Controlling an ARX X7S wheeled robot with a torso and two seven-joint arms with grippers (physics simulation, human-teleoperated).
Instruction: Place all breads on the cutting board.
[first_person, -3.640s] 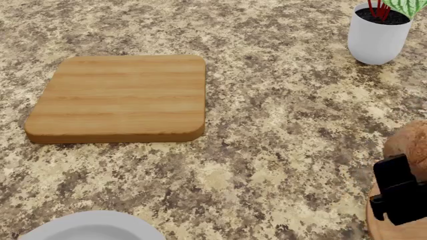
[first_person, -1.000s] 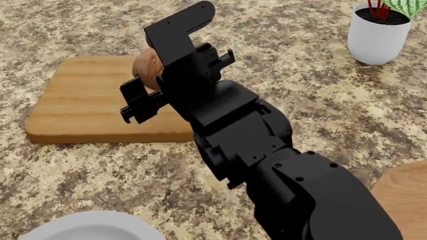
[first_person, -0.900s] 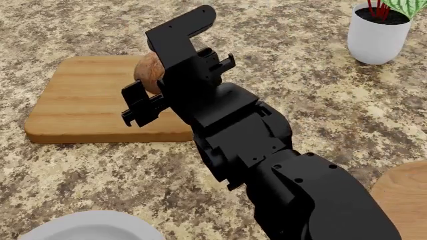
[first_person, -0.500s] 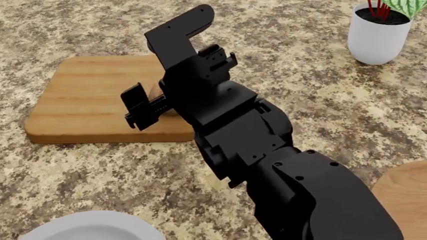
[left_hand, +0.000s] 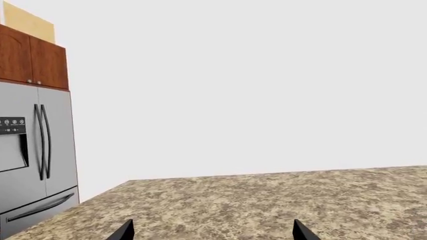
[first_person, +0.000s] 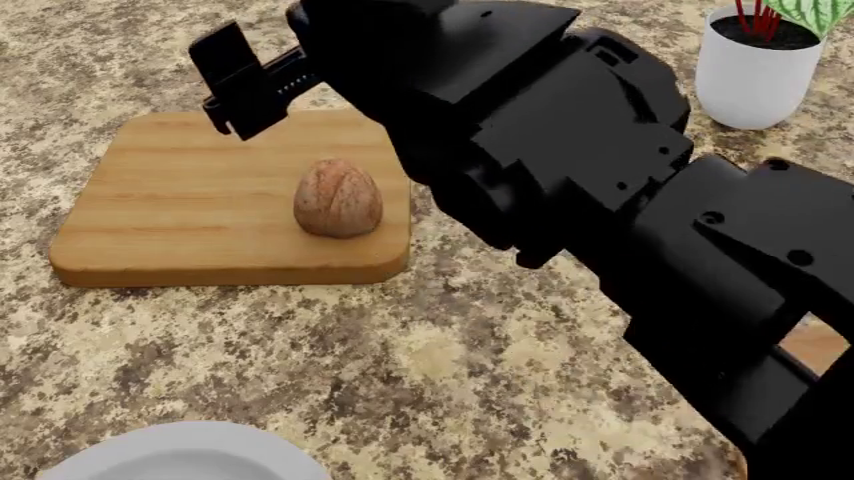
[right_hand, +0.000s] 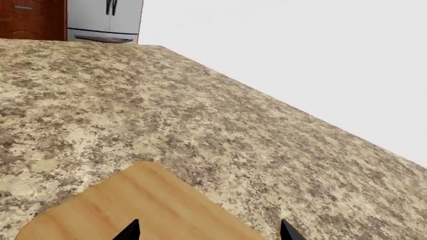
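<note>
Speckled granite counter (first_person: 561, 330), fridge (left_hand: 30, 160) at its far end, blank pale wall behind. Roll (first_person: 338, 198) sits upright on cutting board (first_person: 174, 215), near its right edge, free of any contact. Right gripper (right_hand: 207, 231) hangs above the board's far side, tips spread, nothing between them: looks like a release. Left gripper (left_hand: 212, 231) likewise parted, empty, idle over bare counter. Bread slice not in view; white plate (first_person: 187, 455) and plant pot (first_person: 754, 75) nearby

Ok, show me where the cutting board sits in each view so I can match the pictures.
Head view: the cutting board lies at the left, the brown roll resting on it near its right edge.
Right wrist view: one rounded corner of it fills the bottom.
Left wrist view: not in it.
Shared landmark: the speckled granite counter, seen in all three.
</note>
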